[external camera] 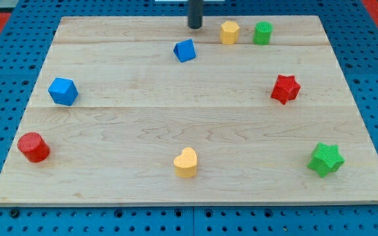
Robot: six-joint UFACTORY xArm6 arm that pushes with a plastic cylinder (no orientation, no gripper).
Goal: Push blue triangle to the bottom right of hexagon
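Observation:
The blue triangle (185,50) lies near the view's top, left of centre. The yellow hexagon (229,32) sits up and to its right, close to the board's top edge. My tip (195,26) is at the board's top edge, just above and slightly right of the blue triangle, and left of the yellow hexagon. It touches neither block.
A green cylinder (262,33) stands right of the hexagon. A red star (285,88) is at the right, a green star (325,159) at the bottom right, a yellow heart (186,162) at the bottom centre, a red cylinder (33,147) at the bottom left, a blue cube (63,91) at the left.

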